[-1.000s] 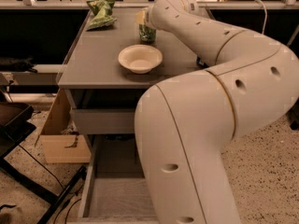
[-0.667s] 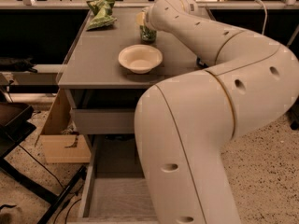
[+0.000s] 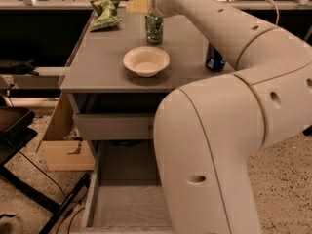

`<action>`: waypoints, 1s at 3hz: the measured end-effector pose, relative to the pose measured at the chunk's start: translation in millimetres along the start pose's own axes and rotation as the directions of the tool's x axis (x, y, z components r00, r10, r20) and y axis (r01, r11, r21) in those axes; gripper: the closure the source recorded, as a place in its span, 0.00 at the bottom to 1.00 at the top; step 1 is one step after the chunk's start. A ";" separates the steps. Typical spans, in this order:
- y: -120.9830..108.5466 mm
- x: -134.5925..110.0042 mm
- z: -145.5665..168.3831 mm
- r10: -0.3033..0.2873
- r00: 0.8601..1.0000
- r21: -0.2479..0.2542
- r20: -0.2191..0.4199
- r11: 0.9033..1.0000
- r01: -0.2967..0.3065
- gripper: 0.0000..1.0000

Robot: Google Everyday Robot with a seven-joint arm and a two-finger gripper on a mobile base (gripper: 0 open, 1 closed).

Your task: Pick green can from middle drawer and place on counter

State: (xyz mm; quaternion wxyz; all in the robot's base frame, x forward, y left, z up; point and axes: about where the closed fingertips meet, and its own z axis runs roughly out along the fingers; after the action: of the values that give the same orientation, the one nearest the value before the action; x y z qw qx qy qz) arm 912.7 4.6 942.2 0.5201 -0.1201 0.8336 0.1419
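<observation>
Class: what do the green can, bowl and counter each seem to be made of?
The green can looks metal: patchy sheen. The bowl: cream, matte, perhaps paper or plastic. The counter: matte grey, possibly laminate. The gripper sits at the can's top.

Our thick white arm rises from the near right, bends at a bulky elbow and stretches far and leftward, ending in our gripper, which points mostly sideways at the far middle.
</observation>
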 end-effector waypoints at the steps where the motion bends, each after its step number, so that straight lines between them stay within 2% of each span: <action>1: 7.8 -27.5 -40.7 -0.059 0.998 -0.046 -0.025 0.997 0.058 0.00; 2: -0.7 -38.8 -98.6 -0.086 0.995 -0.085 -0.055 0.993 0.081 0.00; 3: -14.5 -41.1 -165.9 -0.083 0.995 -0.096 -0.058 0.992 0.077 0.00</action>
State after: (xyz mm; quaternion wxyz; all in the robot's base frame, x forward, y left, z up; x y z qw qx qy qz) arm 797.2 -66.7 1047.1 0.4932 -0.1819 0.8362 0.1561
